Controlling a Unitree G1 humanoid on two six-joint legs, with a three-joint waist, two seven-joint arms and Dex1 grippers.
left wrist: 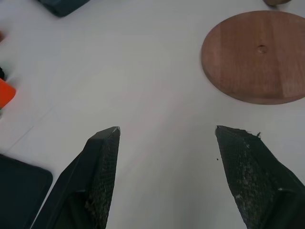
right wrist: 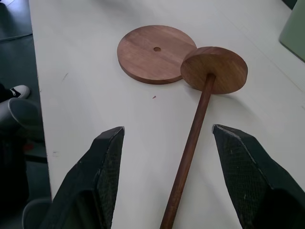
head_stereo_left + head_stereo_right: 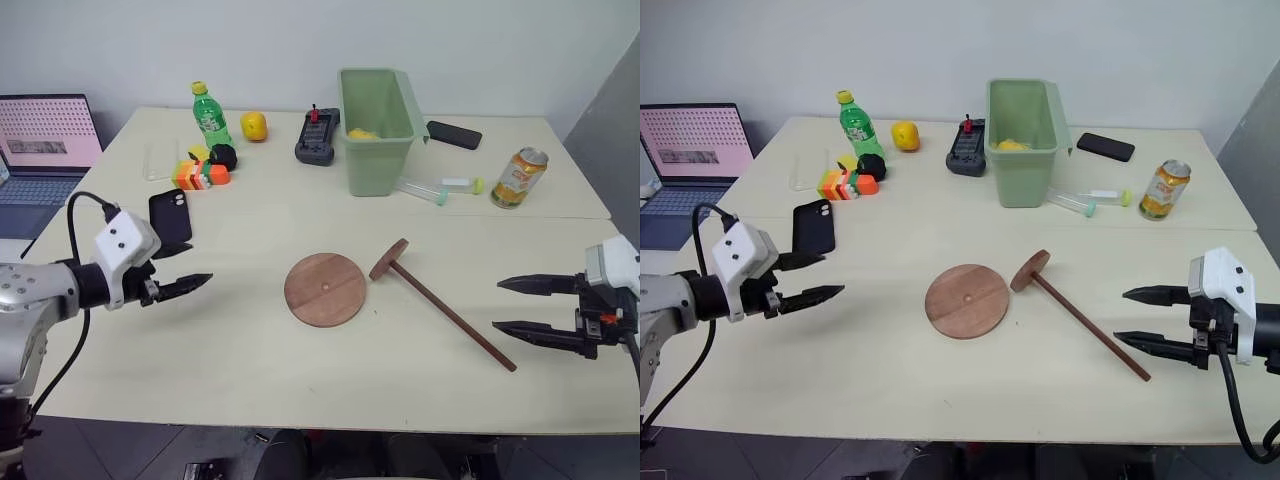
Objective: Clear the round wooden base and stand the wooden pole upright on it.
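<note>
Both end effectors, left [image 3: 825,278] and right [image 3: 1140,317], hang spread and empty. I see the round wooden base [image 3: 967,300] bare mid-worktop, the wooden pole [image 3: 1080,322] lying beside it; a shallow grab could roll it away.

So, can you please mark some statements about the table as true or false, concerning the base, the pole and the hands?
1. Nothing lies on the round wooden base. True.
2. The wooden pole stands upright on the base. False: it lies on the table beside the base.
3. The right hand grips the pole. False: it is open and empty, near the pole's free end.
4. A green bin stands on the table behind the base. True.
</note>
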